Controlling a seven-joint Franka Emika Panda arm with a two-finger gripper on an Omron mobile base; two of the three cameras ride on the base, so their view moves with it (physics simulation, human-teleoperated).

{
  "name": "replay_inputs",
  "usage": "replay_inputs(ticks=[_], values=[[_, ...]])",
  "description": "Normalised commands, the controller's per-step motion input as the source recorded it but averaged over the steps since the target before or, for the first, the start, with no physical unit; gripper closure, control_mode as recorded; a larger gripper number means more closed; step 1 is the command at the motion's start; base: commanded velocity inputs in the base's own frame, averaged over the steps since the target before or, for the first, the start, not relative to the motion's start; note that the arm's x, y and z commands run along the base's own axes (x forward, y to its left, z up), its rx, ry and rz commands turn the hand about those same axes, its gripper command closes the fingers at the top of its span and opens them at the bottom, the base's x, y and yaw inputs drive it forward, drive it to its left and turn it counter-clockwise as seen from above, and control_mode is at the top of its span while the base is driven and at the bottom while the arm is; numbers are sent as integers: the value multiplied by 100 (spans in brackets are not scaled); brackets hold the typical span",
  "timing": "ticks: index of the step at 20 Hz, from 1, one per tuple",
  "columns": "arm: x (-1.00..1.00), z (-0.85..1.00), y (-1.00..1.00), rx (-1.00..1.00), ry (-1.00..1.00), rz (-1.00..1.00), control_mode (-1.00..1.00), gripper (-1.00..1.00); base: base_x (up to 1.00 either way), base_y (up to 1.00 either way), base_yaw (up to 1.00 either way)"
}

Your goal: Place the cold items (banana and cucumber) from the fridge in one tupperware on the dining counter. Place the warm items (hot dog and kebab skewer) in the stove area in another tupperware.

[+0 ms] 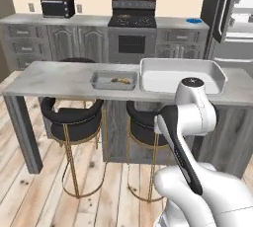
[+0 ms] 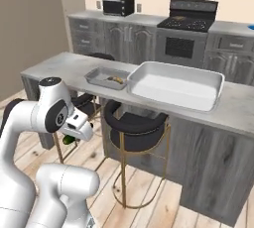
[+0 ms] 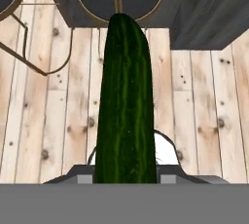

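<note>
End effector (image 2: 73,136), clenched on the long dark green cucumber (image 3: 125,101) whose length runs straight ahead, is held low beside the stools, below the small grey tray-like tupperware (image 2: 95,79) on the table (image 2: 59,66).

cucumber: The cucumber (image 3: 125,101) is long, dark green, with lighter green stripes. It sticks straight out from the pincer, over the wooden floor, below the worktop edge. A bit of it shows under the robot's hand (image 2: 69,140).
banana: The banana (image 1: 121,80) is small and yellow. It lies flat inside the small tupperware.
small tupperware: The small tupperware (image 1: 99,80) is a grey, shallow tray. It sits on the worktop, just left of the big one.
big tupperware: The big tupperware (image 1: 217,75) is white and deep. It sits on the worktop to the right.
</note>
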Motion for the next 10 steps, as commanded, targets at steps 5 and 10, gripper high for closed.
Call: replay_inputs(ticks=[5,10], values=[[0,0,0,0,0,0,100,100,41,100,-44],[0,0,0,0,0,0,100,100,49,97,-44]])
